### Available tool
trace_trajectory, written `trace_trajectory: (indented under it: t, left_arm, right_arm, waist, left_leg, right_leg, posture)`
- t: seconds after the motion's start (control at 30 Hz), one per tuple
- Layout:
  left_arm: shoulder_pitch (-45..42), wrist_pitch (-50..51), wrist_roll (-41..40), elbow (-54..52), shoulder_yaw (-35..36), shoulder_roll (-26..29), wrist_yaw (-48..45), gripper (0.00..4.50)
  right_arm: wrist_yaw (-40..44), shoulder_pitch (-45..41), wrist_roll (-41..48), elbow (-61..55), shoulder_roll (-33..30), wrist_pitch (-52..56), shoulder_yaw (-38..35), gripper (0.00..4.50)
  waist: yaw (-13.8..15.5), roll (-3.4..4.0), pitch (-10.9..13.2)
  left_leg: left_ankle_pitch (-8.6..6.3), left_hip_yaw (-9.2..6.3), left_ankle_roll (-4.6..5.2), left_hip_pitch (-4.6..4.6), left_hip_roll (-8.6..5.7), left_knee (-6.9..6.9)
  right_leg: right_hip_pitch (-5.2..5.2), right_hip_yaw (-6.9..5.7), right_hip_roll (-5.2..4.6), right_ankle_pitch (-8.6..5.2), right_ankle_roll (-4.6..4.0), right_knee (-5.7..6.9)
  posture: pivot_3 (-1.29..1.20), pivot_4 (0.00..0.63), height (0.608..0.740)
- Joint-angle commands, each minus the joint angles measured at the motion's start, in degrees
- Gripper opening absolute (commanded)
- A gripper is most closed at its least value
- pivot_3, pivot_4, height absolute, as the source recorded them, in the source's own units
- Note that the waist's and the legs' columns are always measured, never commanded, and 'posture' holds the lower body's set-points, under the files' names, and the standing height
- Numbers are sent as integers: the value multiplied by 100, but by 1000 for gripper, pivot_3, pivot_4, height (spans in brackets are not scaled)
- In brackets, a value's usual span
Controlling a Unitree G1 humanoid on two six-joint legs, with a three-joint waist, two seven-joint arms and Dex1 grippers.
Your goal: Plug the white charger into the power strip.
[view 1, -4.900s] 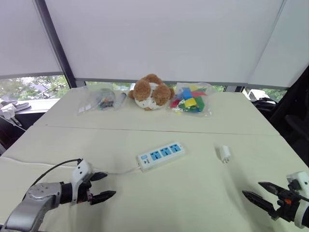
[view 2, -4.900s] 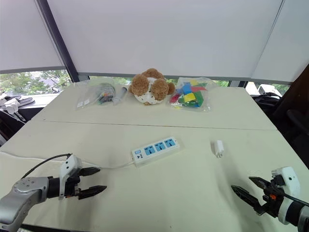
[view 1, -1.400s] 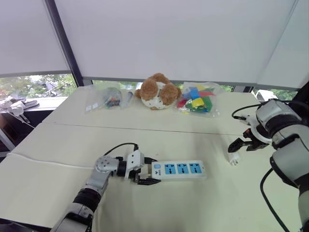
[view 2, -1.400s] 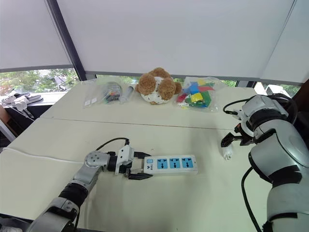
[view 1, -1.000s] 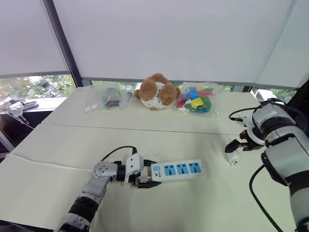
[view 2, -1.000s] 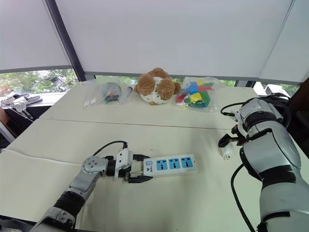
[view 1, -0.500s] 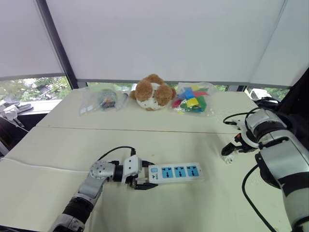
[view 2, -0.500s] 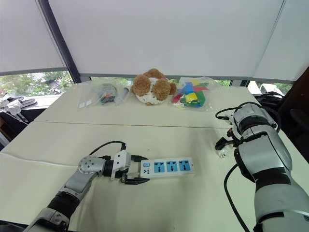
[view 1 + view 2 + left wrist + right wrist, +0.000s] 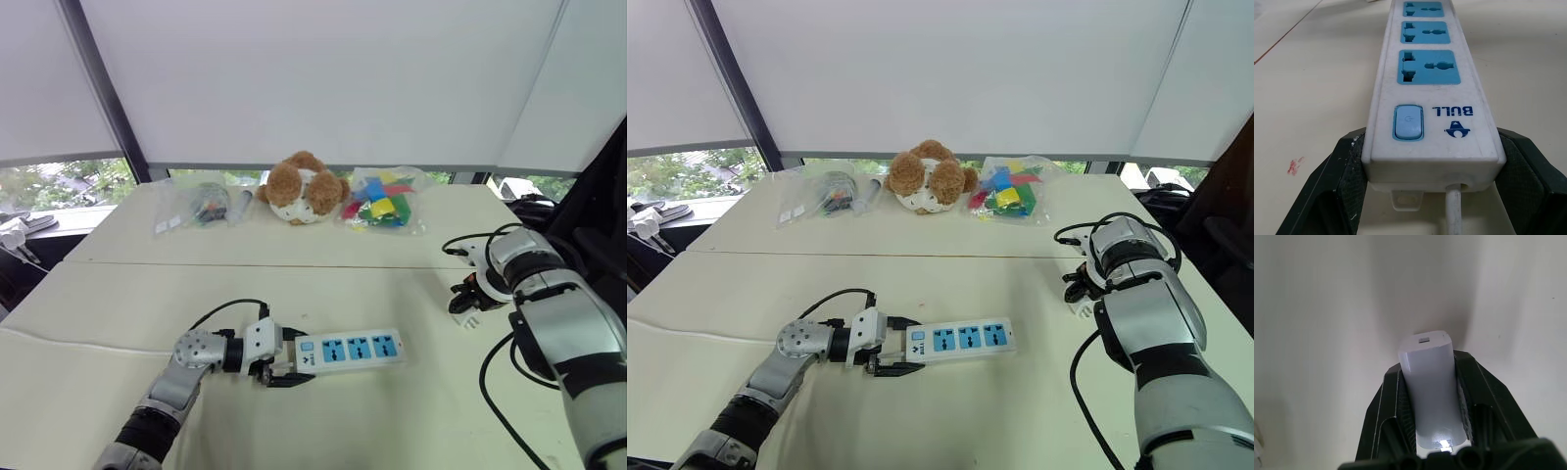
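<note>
The power strip (image 9: 1432, 78) bears the brand "BULL", seen upside down, beside its blue switch (image 9: 1408, 122).

Both arms are built of rounded silver-grey shells with dark bands at the joints. A thin black cable (image 9: 230, 303) loops out just behind the left end effector (image 9: 296, 356), and thicker black cables (image 9: 465, 240) curl behind the right end effector (image 9: 460, 297). A white block (image 9: 257, 345) sits at the base of the left end effector, and each one carries two black fingers (image 9: 1344, 191) with rough, finely pebbled inner faces.
</note>
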Motion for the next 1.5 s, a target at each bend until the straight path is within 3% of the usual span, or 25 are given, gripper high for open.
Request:
trace_trajectory:
  t: [0.03, 0.37, 0.5, 0.7, 0.87, 1.03, 1.27, 1.3, 1.37, 1.47, 1.5]
  left_arm:
    - [203, 62, 293, 312, -350, 29, -23, 2995]
    - [-58, -197, 373, 825, -462, -265, -12, 2995]
    - [-183, -285, 377, 1022, -450, -310, -13, 2995]
    - [-331, -387, 350, 1213, -453, -307, -94, 2995]
    - [-833, -701, 448, 1576, -647, -25, -732, 2995]
    - [-1309, -1068, 472, 2138, -761, 28, -1067, 2995]
    - [-1757, -1363, 520, 2816, -842, -88, -1262, 2995]
    - [-1748, -1377, 520, 2840, -849, -111, -1252, 2995]
    - [-1704, -1382, 506, 2833, -857, -150, -1243, 2995]
    - [-1631, -1374, 492, 2799, -859, -178, -1215, 2995]
    - [-1619, -1370, 490, 2801, -855, -184, -1197, 2995]
  right_arm:
    - [448, -72, -320, 19, -98, -165, 205, 740]
    - [2404, -59, -1095, -85, -446, -775, 1011, 740]
    - [3130, 514, -1043, -690, -924, -1612, 1237, 740]
    - [3192, 2365, -97, -3092, -2149, -2086, 1241, 740]
    - [3014, 3961, 382, -4945, -2640, -2202, 325, 740]
    - [2847, 4460, 454, -5663, -2716, -2243, -27, 740]
    - [2598, 4595, 370, -5813, -2634, -2488, -131, 740]
    - [2620, 4616, 375, -5835, -2644, -2513, -139, 1779]
    - [2590, 4621, 384, -5877, -2636, -2573, -181, 2804]
    - [2745, 4517, 413, -6092, -2679, -2351, -203, 4181]
    - [2817, 4461, 439, -6164, -2689, -2225, -212, 4181]
  waist:
    - [1, 0, 0]
    - [112, 2, 0]
    - [161, 1, 0]
    - [224, 5, -5]
    - [273, -42, -33]
    - [201, -56, -38]
    - [123, -72, -42]
    - [128, -75, -43]
    - [123, -85, -49]
    - [108, -94, -55]
    - [102, -94, -55]
  left_leg:
    - [0, 0, 0, 1, 0, 0]
    - [1, 1, -1, 8, -4, 8]
    - [1, 0, -1, 8, -5, 15]
    - [1, -10, -2, 15, -12, 20]
    - [0, -21, -3, 30, -5, 19]
    - [-1, -22, -3, 34, 9, 8]
    - [-1, -22, -2, 32, 17, 6]
    - [-2, -22, -2, 32, 18, 5]
    - [-2, -21, -2, 33, 18, 6]
    - [-2, -20, -2, 35, 19, 12]
    - [-2, -18, -2, 36, 19, 15]
  right_leg:
    - [1, 0, 0, 0, 0, 3]
    - [16, 4, -2, -1, 1, 2]
    - [20, 5, -2, -2, 2, 2]
    - [41, 9, -4, -4, 5, -9]
    - [61, 7, 4, -31, 44, -13]
    - [55, 5, 20, -33, 43, -13]
    - [52, 5, 25, -33, 43, -13]
    - [52, 5, 26, -33, 42, -13]
    - [53, 6, 26, -33, 42, -14]
    - [59, 7, 25, -39, 29, -15]
    - [60, 9, 23, -40, 26, -15]
  posture:
    - [0, 150, 739]
    - [0, 150, 739]
    - [0, 150, 739]
    - [0, 150, 739]
    - [0, 150, 739]
    - [0, 150, 739]
    - [0, 150, 739]
    - [0, 150, 739]
    - [0, 150, 739]
    - [0, 150, 739]
    - [0, 150, 739]
